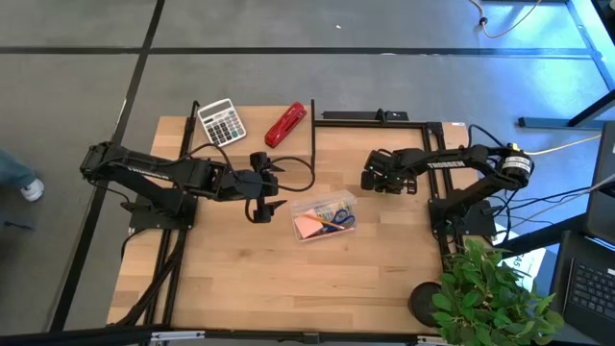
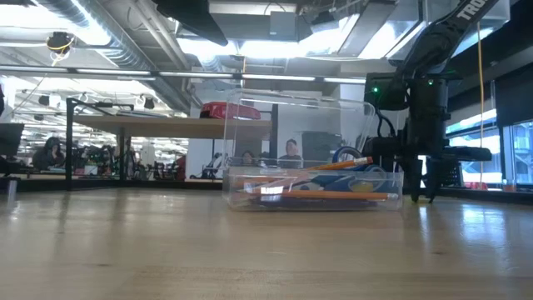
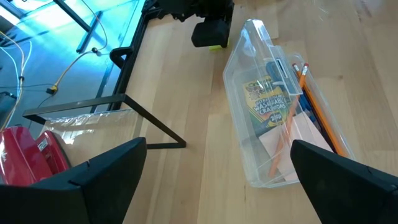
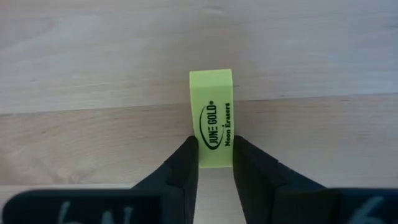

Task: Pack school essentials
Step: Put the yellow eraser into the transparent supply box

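A clear plastic box (image 1: 322, 216) lies mid-table and also shows in the low view (image 2: 312, 167). It holds a pink sticky-note pad (image 1: 307, 226), blue-handled scissors (image 1: 338, 219), orange pencils (image 3: 314, 106) and a crayon pack (image 3: 267, 99). My left gripper (image 1: 259, 200) hangs open and empty just left of the box, with its fingers wide apart in the left wrist view (image 3: 217, 143). My right gripper (image 1: 368, 178) points down at the table right of the box and is shut on a neon yellow-green eraser (image 4: 211, 106). My right gripper pinches the eraser's two narrow sides near one end (image 4: 214, 155) between its two fingertips (image 4: 186, 155). The fingers come from above, pointing down, across the eraser's length. The eraser sticks out sideways from between the fingertips; I cannot tell whether it touches the wood.
A white-grey calculator (image 1: 221, 122) and a red stapler (image 1: 285, 125) lie at the table's far edge. A black frame (image 1: 375, 117) runs along the far right edge. A potted plant (image 1: 485, 298) stands at the near right corner. Bare wood lies in front of the box.
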